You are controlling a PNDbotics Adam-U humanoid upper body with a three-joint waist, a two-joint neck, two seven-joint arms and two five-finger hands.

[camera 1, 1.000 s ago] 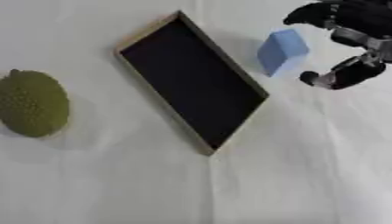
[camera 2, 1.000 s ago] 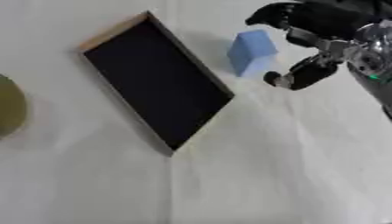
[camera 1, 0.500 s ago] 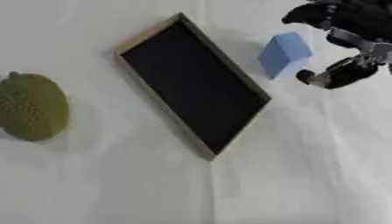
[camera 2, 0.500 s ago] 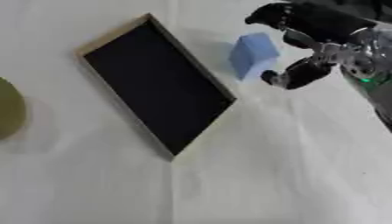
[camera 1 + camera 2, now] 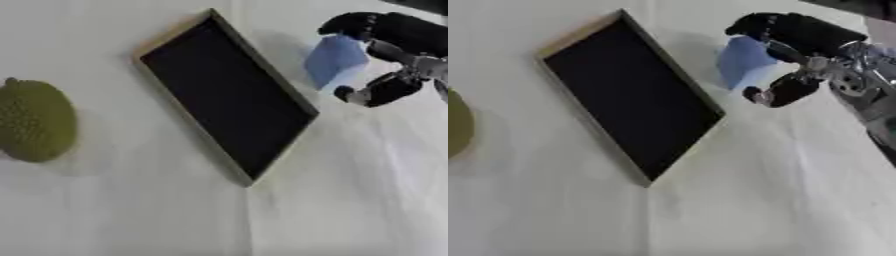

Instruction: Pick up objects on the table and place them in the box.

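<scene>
Right hand (image 5: 798, 55) — upper right, fingers curled over top of blue block (image 5: 334, 59), thumb below it; block not yet gripped. Block just right of box's long edge. Box (image 5: 227, 97) — dark, shallow, empty, long axis diagonal; lies to hand's left. Green bumpy fruit (image 5: 35, 120) — far left, untouched. Left hand not seen.
</scene>
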